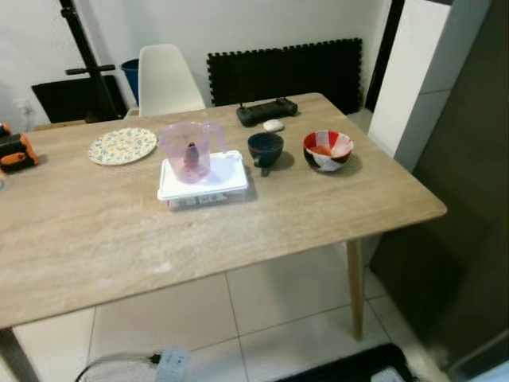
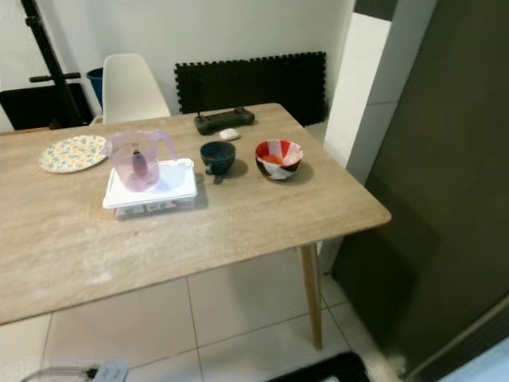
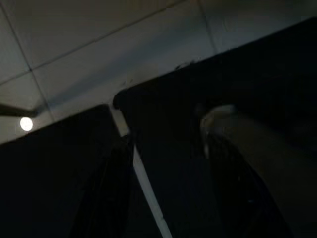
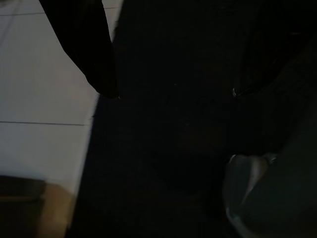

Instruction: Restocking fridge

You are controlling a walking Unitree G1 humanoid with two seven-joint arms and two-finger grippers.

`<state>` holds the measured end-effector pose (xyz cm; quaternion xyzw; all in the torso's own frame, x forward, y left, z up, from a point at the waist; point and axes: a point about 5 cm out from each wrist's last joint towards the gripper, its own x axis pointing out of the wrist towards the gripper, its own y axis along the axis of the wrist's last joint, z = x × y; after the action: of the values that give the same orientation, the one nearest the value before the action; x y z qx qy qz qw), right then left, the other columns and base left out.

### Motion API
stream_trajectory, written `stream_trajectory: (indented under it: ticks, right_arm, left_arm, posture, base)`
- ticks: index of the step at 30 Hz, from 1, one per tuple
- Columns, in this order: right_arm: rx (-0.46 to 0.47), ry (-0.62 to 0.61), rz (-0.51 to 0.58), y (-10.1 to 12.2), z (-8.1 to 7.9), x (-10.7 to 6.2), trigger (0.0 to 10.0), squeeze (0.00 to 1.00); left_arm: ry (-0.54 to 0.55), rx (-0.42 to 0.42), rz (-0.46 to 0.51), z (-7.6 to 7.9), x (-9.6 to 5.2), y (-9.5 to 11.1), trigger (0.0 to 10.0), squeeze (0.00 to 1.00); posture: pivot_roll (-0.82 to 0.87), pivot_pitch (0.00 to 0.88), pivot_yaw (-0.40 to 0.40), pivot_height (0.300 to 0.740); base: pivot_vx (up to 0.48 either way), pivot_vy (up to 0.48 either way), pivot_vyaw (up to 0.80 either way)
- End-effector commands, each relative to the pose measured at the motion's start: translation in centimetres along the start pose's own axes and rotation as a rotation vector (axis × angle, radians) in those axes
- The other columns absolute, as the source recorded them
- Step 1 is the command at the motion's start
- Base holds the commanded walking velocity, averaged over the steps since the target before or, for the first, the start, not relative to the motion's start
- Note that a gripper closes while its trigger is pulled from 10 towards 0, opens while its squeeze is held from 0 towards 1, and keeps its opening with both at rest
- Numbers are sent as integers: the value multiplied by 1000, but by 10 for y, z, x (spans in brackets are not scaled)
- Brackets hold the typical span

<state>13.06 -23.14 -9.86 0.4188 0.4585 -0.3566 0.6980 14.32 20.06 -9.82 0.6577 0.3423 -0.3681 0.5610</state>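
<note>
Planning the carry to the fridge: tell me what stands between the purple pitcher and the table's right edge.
The dark teal cup and the red-and-white patterned bowl stand to the right of the translucent purple plastic pitcher, in that path.

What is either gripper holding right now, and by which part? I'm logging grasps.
Nothing. The right gripper hangs open over dark floor mat; the left gripper's state cannot be told from its dark view.

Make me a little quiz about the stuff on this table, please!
1. True or false: the purple jug stands on the white container.
2. Which is nearest the table's right edge? A) floral plate B) dark cup C) red and white bowl
3. What piece of furniture stands behind the wooden table?

Key: 1 true; 2 C; 3 a white chair.
</note>
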Motion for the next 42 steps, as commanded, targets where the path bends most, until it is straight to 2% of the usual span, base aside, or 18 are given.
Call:
stream_trajectory:
  ticks: [1, 9, 17, 19, 20, 21, 22, 25, 27, 28, 31, 33, 35, 36, 38, 39, 41, 42]
  right_arm:
    - [0, 19, 8, 1, -6, 0, 10000, 0]
    - [-10, 25, 38, 7, -2, 0, 10000, 0]
    - [-78, 118, 125, 27, -1, -1, 10000, 0]
    - [-37, 217, 256, 56, 4, -5, 10000, 0]
    - [-37, 217, 256, 56, 4, -5, 10000, 0]
    - [-6, 310, 359, 77, 6, -11, 10000, 0]
    - [-6, 310, 359, 77, 6, -11, 10000, 0]
    - [-22, 459, 489, 101, 7, -21, 10000, 0]
    - [-73, 668, 630, 128, 10, -38, 10000, 0]
    - [-73, 668, 630, 128, 10, -38, 10000, 0]
    - [-216, 964, 788, 156, 12, -71, 10000, 0]
    - [-258, 1029, 823, 161, 12, -80, 10000, 0]
    - [-314, 1137, 935, 179, 14, -107, 10000, 0]
    - [-308, 1174, 1014, 188, 16, -119, 10000, 0]
    - [-212, 1229, 1274, 219, 29, -154, 10000, 0]
    - [-212, 1229, 1274, 219, 29, -154, 10000, 0]
    - [-100, 1109, 1539, 257, 47, -182, 10000, 0]
    - [-100, 1109, 1539, 257, 47, -182, 10000, 0]
  left_arm:
    - [-8, 9, -46, 0, -2, -13, 10000, 0]
    - [-2, -1, -48, 1, -2, -14, 10000, 0]
    - [-1, -14, -45, 1, -2, -14, 10000, 0]
    - [-3, -14, -43, 1, -2, -13, 10000, 0]
    - [-3, -14, -43, 1, -2, -13, 10000, 0]
    - [-5, -11, -43, 2, -2, -13, 10000, 0]
    - [-5, -11, -43, 2, -2, -13, 10000, 0]
    - [-5, -9, -45, 2, -2, -13, 10000, 0]
    - [-7, -7, -46, 2, -2, -13, 10000, 0]
    - [-7, -7, -46, 2, -2, -13, 10000, 0]
    - [-7, -7, -48, 2, -2, -13, 10000, 0]
    - [-7, -7, -48, 2, -2, -14, 10000, 0]
    - [-6, -7, -51, 2, -2, -15, 10000, 0]
    - [-5, -7, -52, 2, -3, -15, 10000, 0]
    - [-4, -3, -60, 2, -3, -17, 10000, 0]
    - [-4, -3, -60, 2, -3, -17, 10000, 0]
    - [-6, -5, -65, 2, -3, -19, 10000, 0]
    - [-6, -5, -65, 2, -3, -19, 10000, 0]
  posture:
    - [-93, 0, 6, 740]
    - [-98, 0, 6, 740]
    - [-104, 0, 6, 740]
    - [-108, 0, 7, 740]
    - [-108, 0, 7, 740]
    - [-110, 0, 8, 740]
    - [-110, 0, 8, 740]
    - [-114, 0, 9, 740]
    - [-116, 0, 9, 740]
    - [-116, 0, 9, 740]
    - [-115, 0, 7, 740]
    - [-115, 0, 7, 740]
    - [-113, 0, 3, 740]
    - [-113, 0, 3, 740]
    - [-108, 0, -5, 740]
    - [-108, 0, -5, 740]
    - [-108, 0, -5, 740]
    - [-108, 0, -5, 740]
  base:
    - [0, -480, 0]
    - [0, -473, 0]
    - [0, 0, 0]
    - [0, 0, 0]
    - [0, 0, 0]
    - [0, 0, 0]
    - [0, 0, 0]
    - [0, 0, 0]
    - [0, 0, 0]
    - [0, 0, 0]
    - [0, 0, 0]
    - [0, 0, 0]
    - [0, 0, 0]
    - [0, 0, 0]
    - [0, 0, 0]
    - [0, 0, 0]
    - [0, 0, 0]
    - [0, 0, 0]
